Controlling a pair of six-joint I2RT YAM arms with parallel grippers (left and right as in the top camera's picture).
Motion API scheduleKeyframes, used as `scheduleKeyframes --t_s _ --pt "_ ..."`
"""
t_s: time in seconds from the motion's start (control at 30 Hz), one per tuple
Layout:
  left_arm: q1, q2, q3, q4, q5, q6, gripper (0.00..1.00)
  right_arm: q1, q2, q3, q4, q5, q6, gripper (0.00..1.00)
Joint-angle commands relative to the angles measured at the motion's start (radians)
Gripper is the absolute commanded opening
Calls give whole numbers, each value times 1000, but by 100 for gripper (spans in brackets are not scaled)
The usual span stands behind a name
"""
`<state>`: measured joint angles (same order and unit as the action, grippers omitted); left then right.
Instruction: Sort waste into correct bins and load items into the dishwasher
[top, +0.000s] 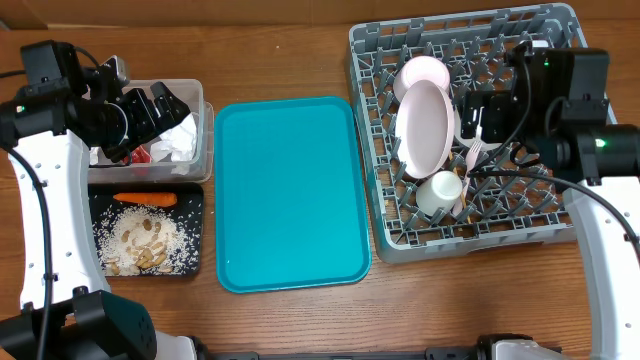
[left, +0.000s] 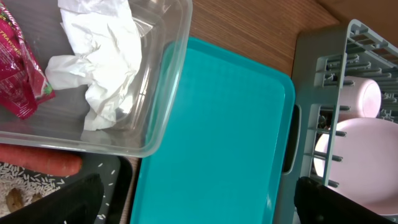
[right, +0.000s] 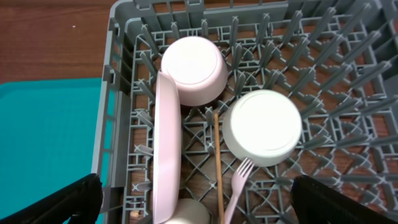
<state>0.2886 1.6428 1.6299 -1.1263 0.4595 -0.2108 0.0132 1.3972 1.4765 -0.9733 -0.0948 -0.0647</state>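
The teal tray (top: 292, 195) lies flat in the middle of the table (top: 280, 40). Just beside its edge on the left arm's side sits the clear tub (top: 206, 128), which holds crumpled napkins (left: 102, 56) and the red wrapper (left: 22, 74). The black tray (top: 196, 205) lies along that same edge of the teal tray, nearer the robot than the tub. It carries the carrot (top: 145, 199) and a heap of crumbly food bits (top: 140, 245). The left gripper (left: 199, 180) hovers over the tub, fingers spread wide and holding nothing.

Close beside the teal tray's opposite edge stands the grey dish rack (top: 365, 60). In the part of it nearest the teal tray, the plate (right: 165, 149) stands on edge, with an upturned pink bowl (right: 193, 68) against its far end and the cup (top: 440, 192) at its near end. Farther from the teal tray rests an upturned white bowl (right: 262, 127). The wooden stick (right: 219, 168) and the fork (right: 236, 186) lie between that bowl and the plate. The right gripper (right: 198, 179) hangs above these dishes, its jaws wide apart and empty
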Motion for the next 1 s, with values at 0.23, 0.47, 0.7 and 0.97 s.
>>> scheduleKeyframes --t_s 0.23,0.47,0.7,0.97 --pt "-1 -22 24 1 1 -6 100 -2 10 13 2 -19 13 100" --pt "-1 -22 24 1 1 -6 100 -2 10 13 2 -19 13 100" --pt "-1 -22 24 1 1 -6 100 -2 15 10 2 -21 13 100" --pt "-1 -22 24 1 1 -6 100 -1 -63 10 -5 -19 13 100"
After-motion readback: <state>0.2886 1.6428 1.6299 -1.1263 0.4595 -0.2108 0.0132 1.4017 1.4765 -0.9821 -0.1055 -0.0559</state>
